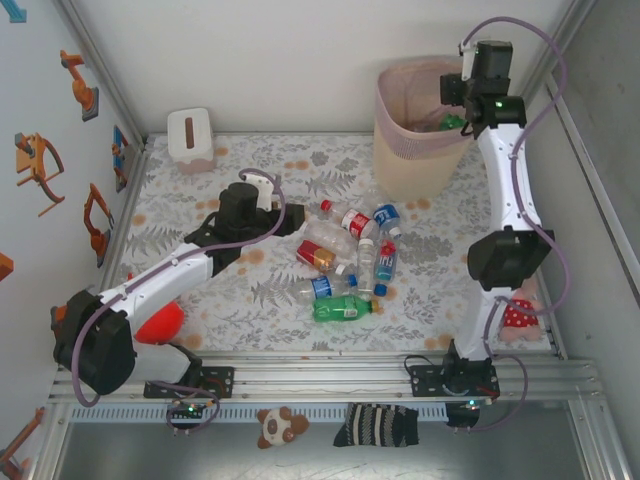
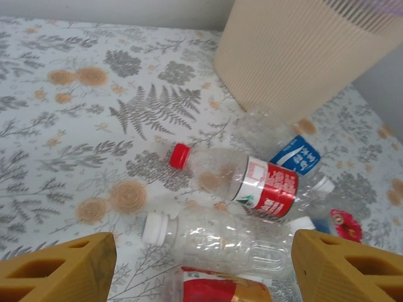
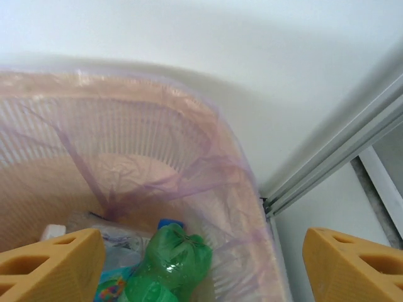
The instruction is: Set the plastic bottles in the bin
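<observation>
Several plastic bottles point(image 1: 350, 262) lie in a heap mid-table, with a green one point(image 1: 342, 308) at the near side. My left gripper point(image 1: 290, 222) stands open at the heap's left edge. In the left wrist view its fingers point(image 2: 69, 267) flank a clear white-capped bottle point(image 2: 239, 236) without touching it. Beyond lies a red-labelled, red-capped bottle point(image 2: 252, 185), and a red-and-gold one point(image 2: 214, 289) is nearer. The bin point(image 1: 420, 150) stands at the back right. My right gripper point(image 1: 450, 100) hangs open over it, holding nothing. Inside the bin point(image 3: 208, 145) rests a green bottle point(image 3: 170, 264).
A white tissue box point(image 1: 190, 135) sits at the back left corner. A red ball-like thing point(image 1: 160, 322) lies under the left arm. A red dotted toy point(image 1: 518, 315) is by the right arm. Soft toys point(image 1: 278, 425) lie beyond the front rail. Walls close three sides.
</observation>
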